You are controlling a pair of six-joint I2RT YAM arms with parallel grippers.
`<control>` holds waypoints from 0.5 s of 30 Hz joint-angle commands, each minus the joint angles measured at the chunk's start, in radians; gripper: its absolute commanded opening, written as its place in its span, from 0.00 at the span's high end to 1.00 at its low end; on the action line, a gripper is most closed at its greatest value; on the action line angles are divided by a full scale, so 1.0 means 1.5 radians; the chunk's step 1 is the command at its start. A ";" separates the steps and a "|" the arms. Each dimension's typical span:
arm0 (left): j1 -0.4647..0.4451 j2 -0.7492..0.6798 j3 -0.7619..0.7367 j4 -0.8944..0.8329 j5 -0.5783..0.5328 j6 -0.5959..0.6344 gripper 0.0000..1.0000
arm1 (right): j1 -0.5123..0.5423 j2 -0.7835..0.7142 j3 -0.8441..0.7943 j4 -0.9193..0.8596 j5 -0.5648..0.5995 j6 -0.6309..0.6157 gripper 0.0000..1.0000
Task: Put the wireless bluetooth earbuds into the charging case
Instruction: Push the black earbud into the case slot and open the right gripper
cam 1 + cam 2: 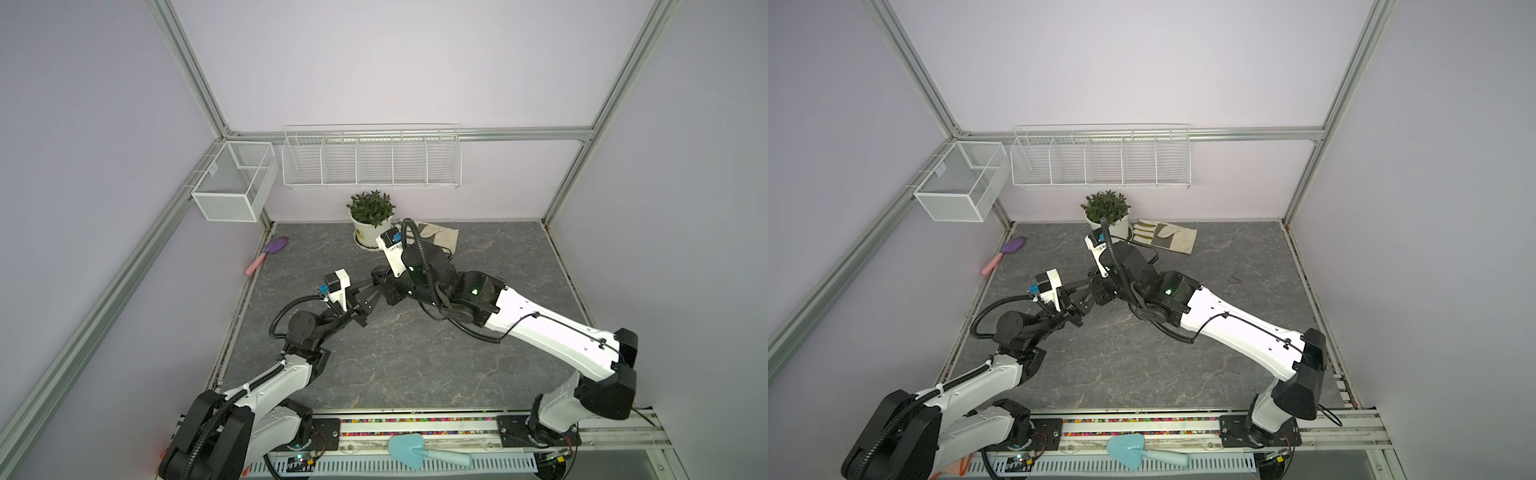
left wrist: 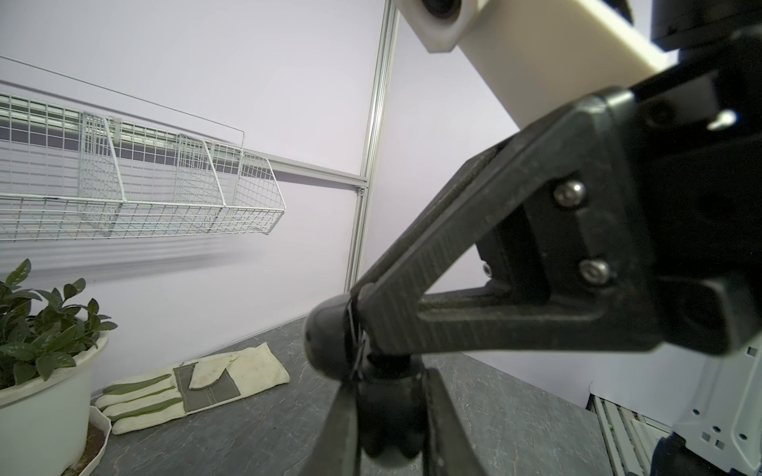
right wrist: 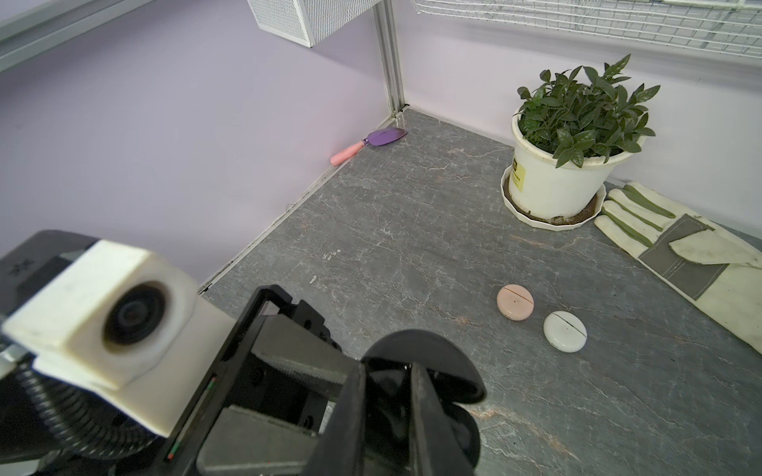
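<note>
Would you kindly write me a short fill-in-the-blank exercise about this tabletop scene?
The round puck-like case beside the round white plastic case is ___.
The round plastic case pinched by the left gripper and right gripper is ___.
The purple-bladed trowel has a ___ handle.
Missing: pink; black; pink.

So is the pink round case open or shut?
Shut. The pink case lies flat on the table as one closed puck, only a thin line across its top.
</note>
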 commanded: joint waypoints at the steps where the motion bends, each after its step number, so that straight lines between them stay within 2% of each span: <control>1: 0.002 -0.015 -0.003 0.028 0.007 0.008 1.00 | 0.003 0.014 0.009 -0.016 0.009 0.005 0.82; 9: 0.001 -0.021 -0.003 0.026 0.005 0.011 1.00 | 0.006 0.015 0.013 -0.024 0.011 0.003 0.78; 15: 0.002 -0.043 -0.005 0.001 -0.008 0.019 1.00 | 0.006 0.014 0.033 -0.034 0.015 -0.007 0.66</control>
